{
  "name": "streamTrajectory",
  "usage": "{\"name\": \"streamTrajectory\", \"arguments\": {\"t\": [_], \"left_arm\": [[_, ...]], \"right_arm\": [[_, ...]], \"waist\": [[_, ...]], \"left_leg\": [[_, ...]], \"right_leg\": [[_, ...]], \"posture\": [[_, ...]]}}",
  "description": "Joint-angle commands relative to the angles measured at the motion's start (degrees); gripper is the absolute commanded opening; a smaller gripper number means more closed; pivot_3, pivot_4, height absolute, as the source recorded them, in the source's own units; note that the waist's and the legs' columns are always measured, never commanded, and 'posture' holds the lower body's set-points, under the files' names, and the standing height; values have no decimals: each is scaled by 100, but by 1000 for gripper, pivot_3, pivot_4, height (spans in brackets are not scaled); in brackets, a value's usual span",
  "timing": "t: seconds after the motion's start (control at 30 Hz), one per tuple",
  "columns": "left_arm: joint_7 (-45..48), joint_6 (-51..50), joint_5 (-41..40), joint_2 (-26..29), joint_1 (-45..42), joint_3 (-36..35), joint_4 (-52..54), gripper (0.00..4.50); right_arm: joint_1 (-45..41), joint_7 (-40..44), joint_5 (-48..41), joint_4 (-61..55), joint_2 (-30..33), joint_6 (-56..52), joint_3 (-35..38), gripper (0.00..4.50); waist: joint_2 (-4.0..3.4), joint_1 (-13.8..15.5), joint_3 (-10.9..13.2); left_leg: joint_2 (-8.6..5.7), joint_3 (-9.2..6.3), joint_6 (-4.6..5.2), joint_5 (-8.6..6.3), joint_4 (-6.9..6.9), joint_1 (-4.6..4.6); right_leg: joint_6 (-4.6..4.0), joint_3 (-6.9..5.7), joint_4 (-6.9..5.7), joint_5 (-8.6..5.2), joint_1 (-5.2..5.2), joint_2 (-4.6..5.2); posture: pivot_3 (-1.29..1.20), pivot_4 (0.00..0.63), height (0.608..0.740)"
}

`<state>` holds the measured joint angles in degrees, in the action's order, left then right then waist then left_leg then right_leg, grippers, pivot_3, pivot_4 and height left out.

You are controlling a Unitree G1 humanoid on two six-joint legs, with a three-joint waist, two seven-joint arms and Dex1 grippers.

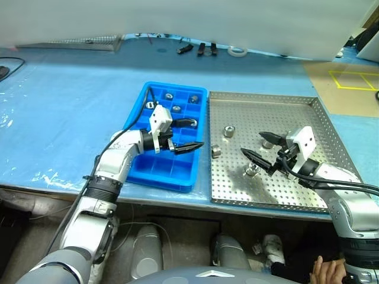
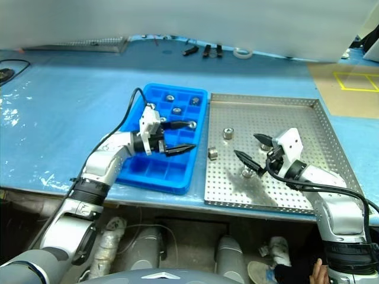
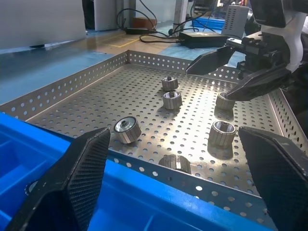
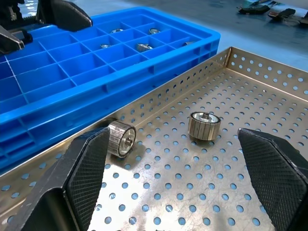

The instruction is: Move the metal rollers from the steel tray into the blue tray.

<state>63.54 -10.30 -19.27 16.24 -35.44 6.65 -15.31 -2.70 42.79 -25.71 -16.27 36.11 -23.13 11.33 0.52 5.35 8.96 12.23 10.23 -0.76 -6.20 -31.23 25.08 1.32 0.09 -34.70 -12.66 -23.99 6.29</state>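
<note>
Over steel tray, wide empty jaws

Work surface covered by a blue sheet, glossy and creased near its front edge, with a pale panel along its far side. A white ring and small dark items lie there; brown flooring marked with yellow tape adjoins at right.
</note>
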Motion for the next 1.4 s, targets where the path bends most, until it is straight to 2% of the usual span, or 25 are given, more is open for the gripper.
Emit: {"name": "streamTrajectory", "arguments": {"t": [0.03,0.93,1.13,1.2,1.4], "left_arm": [[84,25,-106,-25,-158,-43,28,4500],[313,-134,27,-96,-494,122,-299,4500],[526,-459,310,-86,-1278,465,-840,4500],[788,-506,430,-127,-1784,636,-1156,4500],[1746,-138,1289,-395,-3176,1466,-2744,4500]], "right_arm": [[65,-41,-56,-224,70,61,229,4483],[318,-373,-108,-683,-20,-87,199,4483],[397,-568,-105,-857,-130,-127,184,4483],[477,-663,-41,-897,-222,-59,157,4483],[930,-1118,126,-1248,-725,103,3,4483]], "waist": [[0,-3,0],[0,-15,0],[0,-19,0],[0,-36,0],[-3,-158,-2]], "left_leg": [[0,0,0,0,0,0],[0,3,0,0,1,0],[-2,4,0,0,0,1],[-3,5,0,0,0,0],[-13,8,2,-1,2,5]], "right_leg": [[0,0,0,0,0,0],[1,2,2,0,-2,0],[1,2,1,0,-2,1],[1,4,1,0,-2,1],[5,7,8,-3,-5,6]], "posture": [[-117,150,740],[-171,150,740],[-215,150,740],[-234,150,740],[-343,150,740]]}}
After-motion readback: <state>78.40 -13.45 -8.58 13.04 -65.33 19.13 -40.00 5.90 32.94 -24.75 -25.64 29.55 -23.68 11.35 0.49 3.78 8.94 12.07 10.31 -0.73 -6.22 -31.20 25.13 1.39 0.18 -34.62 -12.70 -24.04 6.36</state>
